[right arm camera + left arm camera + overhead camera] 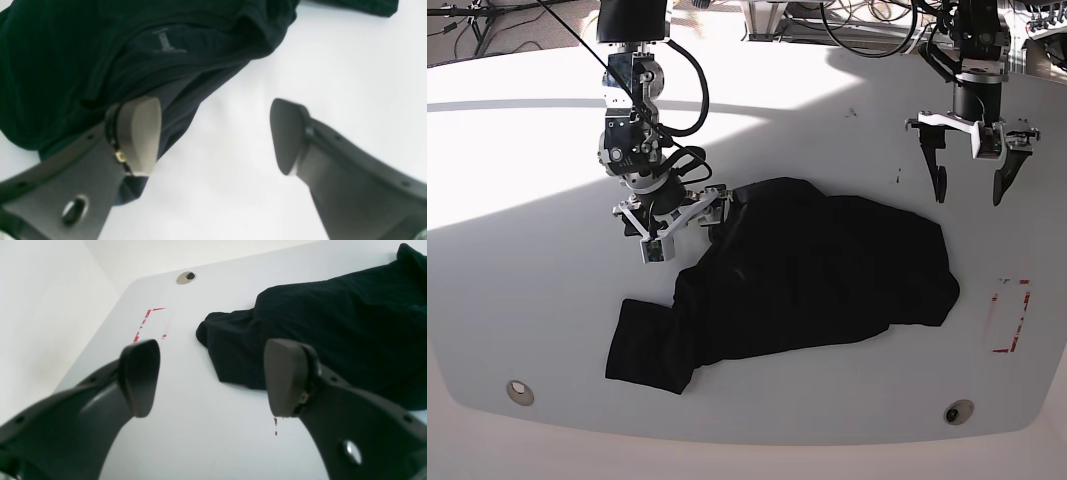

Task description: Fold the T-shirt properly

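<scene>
Right pincer [685, 226] spread, seemingly at T-shirt [817, 275] edge | left pincer [968, 185] spread, well apart from it

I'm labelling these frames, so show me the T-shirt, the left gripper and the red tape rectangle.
T-shirt [817, 270], base view, middle of the crumpled body.
Left gripper [968, 183], base view, midway between its open fingertips.
Red tape rectangle [1024, 305], base view, its right edge.

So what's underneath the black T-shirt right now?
Only the white table shows around the crumpled T-shirt. Whatever lies beneath the cloth is covered and cannot be seen.
</scene>
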Available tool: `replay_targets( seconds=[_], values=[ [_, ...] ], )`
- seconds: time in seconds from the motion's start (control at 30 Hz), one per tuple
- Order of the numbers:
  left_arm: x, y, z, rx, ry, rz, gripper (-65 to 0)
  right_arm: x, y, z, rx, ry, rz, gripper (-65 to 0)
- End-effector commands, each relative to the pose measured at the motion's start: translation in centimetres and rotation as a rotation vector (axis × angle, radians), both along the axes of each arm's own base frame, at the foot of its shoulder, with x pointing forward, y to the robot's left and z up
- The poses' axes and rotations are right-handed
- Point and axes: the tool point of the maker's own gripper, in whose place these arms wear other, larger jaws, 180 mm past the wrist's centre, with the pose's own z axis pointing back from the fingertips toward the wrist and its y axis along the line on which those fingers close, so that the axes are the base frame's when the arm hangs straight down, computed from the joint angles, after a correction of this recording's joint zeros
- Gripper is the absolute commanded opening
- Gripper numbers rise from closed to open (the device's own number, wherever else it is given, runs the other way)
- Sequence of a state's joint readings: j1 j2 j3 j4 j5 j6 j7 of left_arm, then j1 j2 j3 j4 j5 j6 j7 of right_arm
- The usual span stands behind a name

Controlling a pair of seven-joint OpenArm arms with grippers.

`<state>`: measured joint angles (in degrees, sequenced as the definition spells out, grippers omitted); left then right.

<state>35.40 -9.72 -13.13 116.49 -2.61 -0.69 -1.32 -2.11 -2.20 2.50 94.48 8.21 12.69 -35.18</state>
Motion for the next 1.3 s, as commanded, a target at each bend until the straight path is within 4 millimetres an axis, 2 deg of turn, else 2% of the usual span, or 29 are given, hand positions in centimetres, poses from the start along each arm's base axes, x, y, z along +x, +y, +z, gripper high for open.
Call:
replay_targets(
  seconds=[0.0,0.13,0.27,0.33,0.4,0.47,0.73,1.07,1.13,1.27],
  values=[
    [0.1,-0.3,1.6,0.004,-0.054,-0.012,-19.5,1.8,2.6,0.1,0.135,-0.002,-0.027,-16.8],
    [0.2,-0.3,1.6,0.004,-0.057,-0.014,-19.3,2.0,3.7,-0.4,0.171,0.021,-0.026,-17.7],
    [0.3,-0.3,1.8,0.004,-0.064,-0.015,-19.2,1.7,4.3,-1.1,0.182,0.042,-0.013,-23.5],
    [0.4,-0.2,1.9,0.003,-0.072,-0.014,-19.0,1.4,4.7,-1.3,0.186,0.051,-0.004,-30.9],
    [0.5,-0.2,1.9,0.007,-0.076,-0.017,-18.9,1.5,5.5,-1.5,0.179,0.053,0.013,-53.7],
    [0.6,-0.3,2.1,0.008,-0.082,-0.016,-19.1,1.5,5.6,-1.7,0.177,0.057,0.013,-64.4],
    [0.6,-0.1,1.9,0.005,-0.074,-0.011,-19.0,1.0,5.9,-3.1,0.175,0.088,0.016,-64.5],
    [0.4,0.0,2.0,0.015,-0.076,-0.017,-18.8,2.1,5.9,-2.7,0.156,0.080,0.023,-62.5],
    [0.2,0.2,2.0,0.025,-0.079,-0.013,-18.4,2.3,5.9,-2.6,0.163,0.075,0.018,-58.1],
    [0.1,0.1,2.1,0.025,-0.084,-0.013,-18.4,2.5,5.4,-2.3,0.162,0.068,0.007,-56.1]
  ],
)
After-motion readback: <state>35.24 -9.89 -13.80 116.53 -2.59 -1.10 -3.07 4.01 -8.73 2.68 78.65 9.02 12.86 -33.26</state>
